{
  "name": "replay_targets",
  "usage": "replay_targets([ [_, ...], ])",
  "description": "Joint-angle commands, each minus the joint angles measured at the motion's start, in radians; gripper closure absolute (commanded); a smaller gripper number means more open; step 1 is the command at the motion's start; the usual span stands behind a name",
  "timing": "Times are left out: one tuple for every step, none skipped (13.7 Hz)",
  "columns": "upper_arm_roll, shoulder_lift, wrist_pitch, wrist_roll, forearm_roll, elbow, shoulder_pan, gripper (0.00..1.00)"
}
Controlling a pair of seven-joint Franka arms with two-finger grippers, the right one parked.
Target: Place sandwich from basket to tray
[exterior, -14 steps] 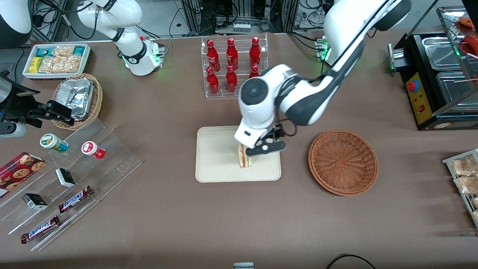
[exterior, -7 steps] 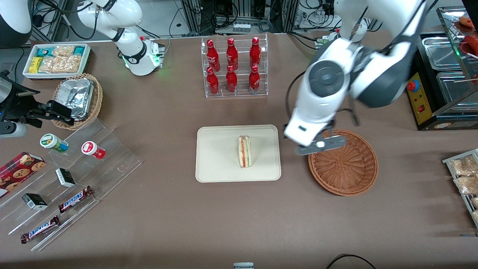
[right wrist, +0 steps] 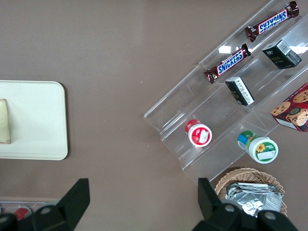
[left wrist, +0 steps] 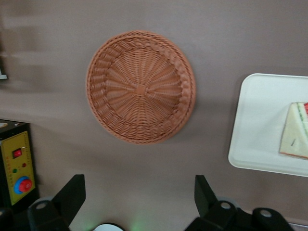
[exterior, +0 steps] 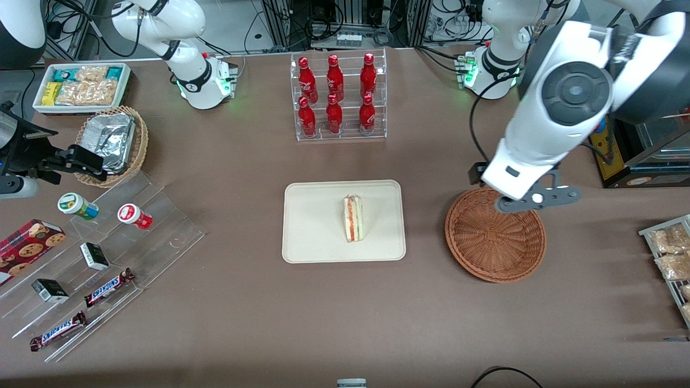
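The sandwich point(exterior: 353, 218) stands on its edge on the cream tray point(exterior: 312, 226), with its red and green filling facing up and nothing touching it. The reddish-brown wicker basket point(exterior: 495, 234) sits beside the tray, toward the working arm's end of the table, and holds nothing. My left gripper point(exterior: 538, 198) hangs high over the basket's rim on the side farther from the front camera. In the left wrist view the gripper point(left wrist: 138, 192) is open with nothing between its fingers, and the basket point(left wrist: 140, 86), the tray point(left wrist: 260, 125) and the sandwich point(left wrist: 296, 130) show below it.
A clear rack of red bottles point(exterior: 337, 97) stands farther from the front camera than the tray. A black control box point(exterior: 609, 140) and a rack of snack packets point(exterior: 668, 258) sit at the working arm's end. A stepped acrylic display point(exterior: 108, 253) and a foil-filled basket point(exterior: 113, 143) occupy the parked arm's end.
The gripper let go of the sandwich on the tray, rose, and swung toward the working arm's end, from over the tray to over the basket's rim. The sandwich stayed put.
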Motion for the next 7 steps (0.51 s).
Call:
replay_targets([
  [-0.002,-0.053,-0.017,0.084,-0.029,-0.034,0.065,0.00],
  [-0.002,-0.060,-0.018,0.120,-0.046,-0.034,0.092,0.00],
  [-0.001,-0.074,-0.018,0.153,-0.060,-0.032,0.115,0.00],
  [0.004,-0.080,-0.020,0.183,-0.069,-0.030,0.125,0.00],
  [0.016,-0.092,-0.032,0.217,-0.072,-0.029,0.125,0.00],
  [0.081,-0.100,-0.035,0.245,-0.084,-0.029,0.108,0.00],
  [0.155,-0.118,-0.033,0.280,-0.135,-0.029,0.071,0.00],
])
